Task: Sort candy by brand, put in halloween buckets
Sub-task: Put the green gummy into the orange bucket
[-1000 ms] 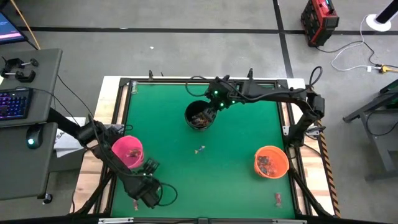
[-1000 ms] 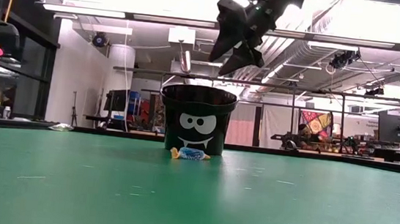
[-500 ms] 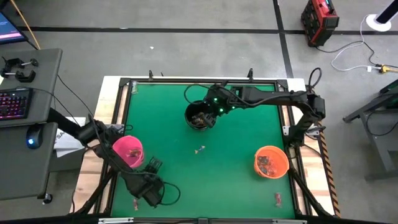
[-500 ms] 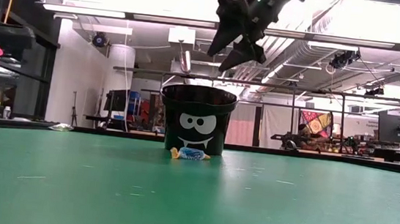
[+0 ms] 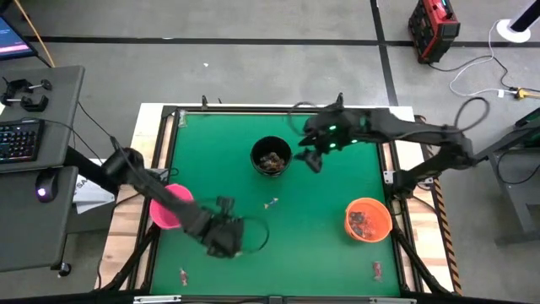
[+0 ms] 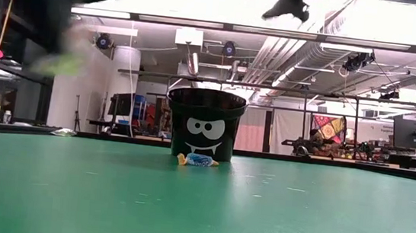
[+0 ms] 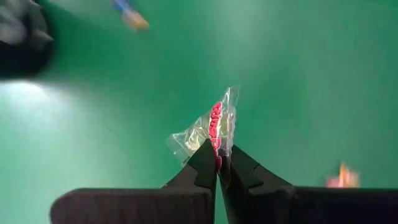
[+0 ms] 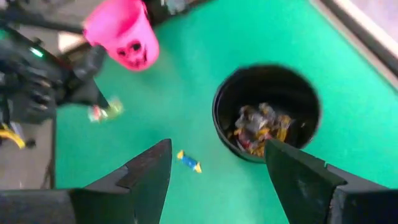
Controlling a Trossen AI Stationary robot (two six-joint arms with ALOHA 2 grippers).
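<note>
Left gripper point(image 7: 219, 163): I see my fingers pinched tight on a sweet, lifted off the green table point(image 5: 329, 211), just beside the pink bucket on its table-centre side.

Held sweet point(image 7: 214, 124): a clear crinkly wrapper with a red printed strip down its middle, standing up out of the fingertips. From the right wrist view it shows as a small red and pale scrap at the gripper tip.

Right gripper point(image 8: 217, 168): my fingers stand wide apart with nothing between them, raised above the table just beside the black bucket, on its right-arm side.

Black bucket point(image 5: 271, 156): in the far middle of the table, upright, with a white cartoon face on its wall. I see a heap of mixed wrappers inside, brownish, yellow and silvery; too many and too tangled to count.

Blue sweet point(image 6: 198, 160): one, blue wrapper with yellow twisted ends, lying on the table near the black bucket, on the near side.

Pink bucket point(image 5: 168, 208): near the left edge, upright, with a dark face on its wall; my left arm crosses over part of it.

Orange bucket point(image 5: 368, 219): toward the right edge, upright, with a layer of reddish and dark wrappers in it.

Loose sweets near the front edge: two, one at the left point(image 5: 183, 274), one reddish at the right point(image 5: 376, 269), well apart.

Count: three buckets; three sweets lying loose on the table, one more in my grip.
</note>
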